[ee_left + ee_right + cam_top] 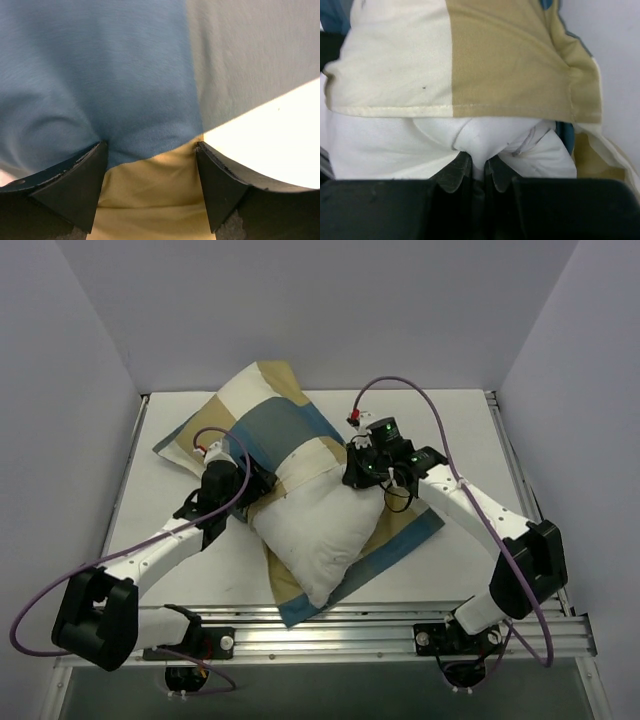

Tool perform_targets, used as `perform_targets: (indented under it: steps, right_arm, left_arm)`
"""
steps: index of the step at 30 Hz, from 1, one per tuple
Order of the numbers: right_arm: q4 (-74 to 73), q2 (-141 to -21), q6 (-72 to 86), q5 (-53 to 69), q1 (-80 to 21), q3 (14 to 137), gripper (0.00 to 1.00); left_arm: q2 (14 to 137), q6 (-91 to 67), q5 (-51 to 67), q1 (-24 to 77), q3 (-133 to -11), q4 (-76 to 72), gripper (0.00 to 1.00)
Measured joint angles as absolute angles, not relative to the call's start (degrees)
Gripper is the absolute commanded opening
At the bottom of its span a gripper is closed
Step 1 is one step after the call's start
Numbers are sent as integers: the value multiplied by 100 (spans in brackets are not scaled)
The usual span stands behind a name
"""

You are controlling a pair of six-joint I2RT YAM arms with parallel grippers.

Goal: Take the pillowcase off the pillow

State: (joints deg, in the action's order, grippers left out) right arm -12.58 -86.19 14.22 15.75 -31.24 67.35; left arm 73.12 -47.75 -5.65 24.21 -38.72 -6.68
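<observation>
The plump white pillow (320,530) is half out of the thin blue, tan and cream pillowcase (268,425). My right tool (477,162) pinches the pillow. My left tool (150,147) rests spread wide on the pillowcase. Next, I think, it must grab there and pull away.

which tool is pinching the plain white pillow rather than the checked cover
The right tool: it is shut on a fold of the white pillow below the pillowcase hem. The left tool is open, spread against blue and tan pillowcase blocks.
</observation>
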Motion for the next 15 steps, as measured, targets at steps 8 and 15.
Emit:
perform_targets:
  steps: [8, 15]
  right_arm:
    - [-1216, -8440, 294, 934, -3454, 8180, 0]
    - [-908, -8009, -489, 819, -4023, 7732, 0]
  left_arm:
    - [6718, -4285, -305, 2425, -4840, 917, 83]
    - [6670, -3382, -19, 2434, -6877, 2062, 84]
